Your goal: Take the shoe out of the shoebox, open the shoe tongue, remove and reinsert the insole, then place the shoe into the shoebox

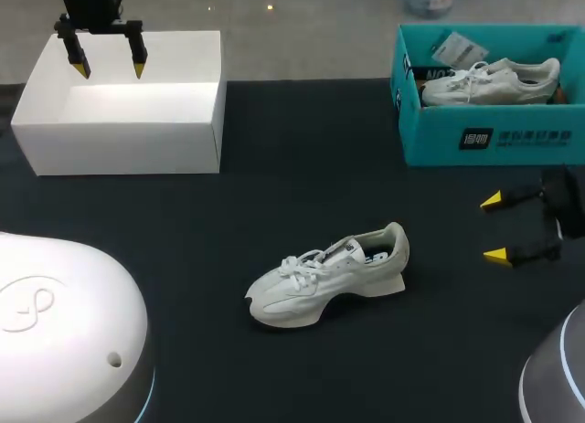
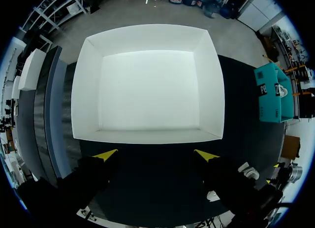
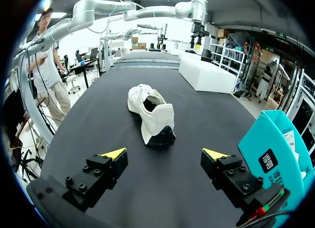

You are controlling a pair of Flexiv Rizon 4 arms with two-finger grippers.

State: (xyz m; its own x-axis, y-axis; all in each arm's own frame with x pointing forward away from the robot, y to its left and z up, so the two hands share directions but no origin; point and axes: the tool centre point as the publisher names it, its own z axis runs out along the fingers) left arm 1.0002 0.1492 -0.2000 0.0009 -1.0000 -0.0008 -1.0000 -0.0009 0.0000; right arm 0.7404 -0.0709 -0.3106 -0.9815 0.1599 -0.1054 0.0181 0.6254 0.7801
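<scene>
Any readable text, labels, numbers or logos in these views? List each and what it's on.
Teal box, front wall: a black logo square and a line of dark print, too small to read.
Paper tag inside that box: print too small to read.
Shoe on the table: dark mark inside the heel, blurred, unreadable.
White box: no text.

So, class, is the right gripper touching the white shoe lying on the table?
Apart. The right wrist view shows the open right gripper short of the shoe, with bare table between its yellow tips and the heel.
</scene>
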